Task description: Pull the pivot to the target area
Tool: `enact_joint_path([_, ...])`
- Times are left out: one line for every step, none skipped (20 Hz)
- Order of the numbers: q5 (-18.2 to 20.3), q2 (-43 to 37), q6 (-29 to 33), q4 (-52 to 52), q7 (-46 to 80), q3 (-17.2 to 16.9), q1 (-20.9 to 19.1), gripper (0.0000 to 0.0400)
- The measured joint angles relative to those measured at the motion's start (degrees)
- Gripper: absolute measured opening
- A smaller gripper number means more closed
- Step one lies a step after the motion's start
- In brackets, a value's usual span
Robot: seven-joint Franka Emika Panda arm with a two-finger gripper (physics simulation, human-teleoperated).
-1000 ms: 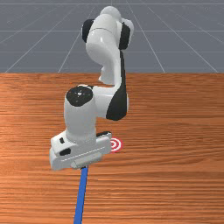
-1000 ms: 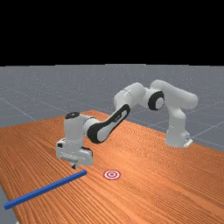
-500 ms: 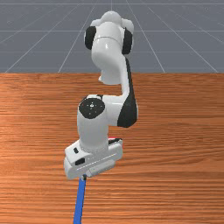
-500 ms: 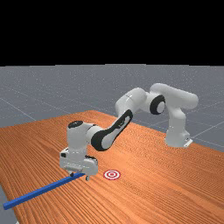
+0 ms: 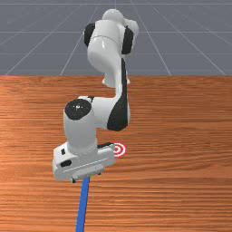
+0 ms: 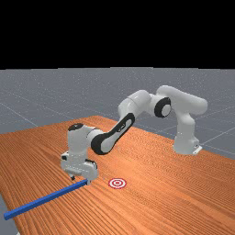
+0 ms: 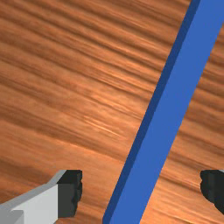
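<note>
**White two-finger claw [image 6: 81, 180] wide open at the inner end of the long, straight blue bar [image 6: 46, 198]**

In the far view, the bar slants from its outer end, well apart from the claw toward the far view's left, to its inner end by the fingertips; the front view cuts off that outer end. The wrist view shows the bar passing through the claw's broad gap, touching neither dark fingertip, so nothing is held. Just beside the claw, toward the far view's right, lies the flat, round red-and-white ringed target [image 6: 117, 183], partly covered by the hand in the front view. The jointed white-and-black arm [image 6: 135, 104] bends down to the claw, which points at the table, its fingers spread across the bar.
</note>
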Motion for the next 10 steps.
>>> enact_joint_path([0.19,0.36,-0.33,0.66,0.64,-0.16,-0.4,0.04])
enact_joint_path([-0.11,0.51,-0.42,0.96,-1.28,0.02,-0.86,0.04])
enact_joint_path([-1.81,0.89,0.67,0.9,-1.79,-1.25,-0.15,0.04])
enact_joint_path([-1.58,1.89,0.81,1.89,-1.98,-1.0,-0.41,0.04])
enact_joint_path([-1.42,3.15,0.92,3.14,-2.07,-0.8,-0.61,0.04])
enact_joint_path([-0.66,3.69,0.39,3.6,-2.94,0.1,-1.2,0.04])
enact_joint_path([-0.67,5.14,-0.23,6.32,-2.92,0.11,-1.43,0.04])
enact_joint_path([-1.0,7.7,-1.58,10.87,-4.52,0.3,-1.93,0.04])
enact_joint_path([-1.09,8.54,-2.19,12.43,-4.98,0.34,-2.11,0.04])
enact_joint_path([-1.38,8.64,-2.12,12.67,-7.11,0.59,-2.28,0.04])
